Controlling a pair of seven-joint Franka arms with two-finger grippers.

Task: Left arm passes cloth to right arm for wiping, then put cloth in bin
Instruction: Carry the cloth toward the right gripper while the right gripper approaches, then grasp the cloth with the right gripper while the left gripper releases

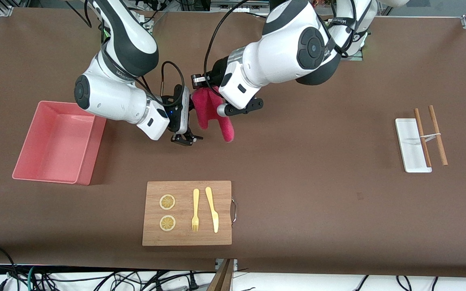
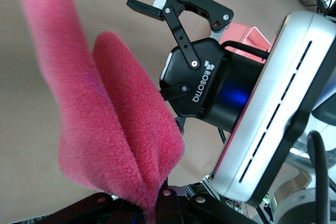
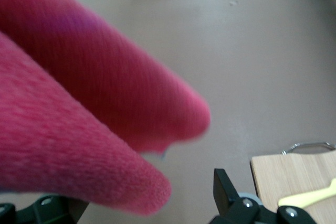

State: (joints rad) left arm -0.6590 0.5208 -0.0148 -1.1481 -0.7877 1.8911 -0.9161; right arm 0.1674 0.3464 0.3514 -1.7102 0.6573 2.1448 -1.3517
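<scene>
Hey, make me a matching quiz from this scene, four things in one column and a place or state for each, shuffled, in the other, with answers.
1. cloth
2. right gripper
3. fork
4. bin

A. on the wooden board
B. open, beside the cloth
C. held up by the left gripper
D. on the table at the right arm's end

Pairs: 1-C, 2-B, 3-A, 4-D

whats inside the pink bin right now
Nothing shows inside the bin: its floor is bare where visible. The right arm's elbow overhangs one corner, hiding that bit. The cloth hangs from the shut left gripper beside the open right gripper.
</scene>
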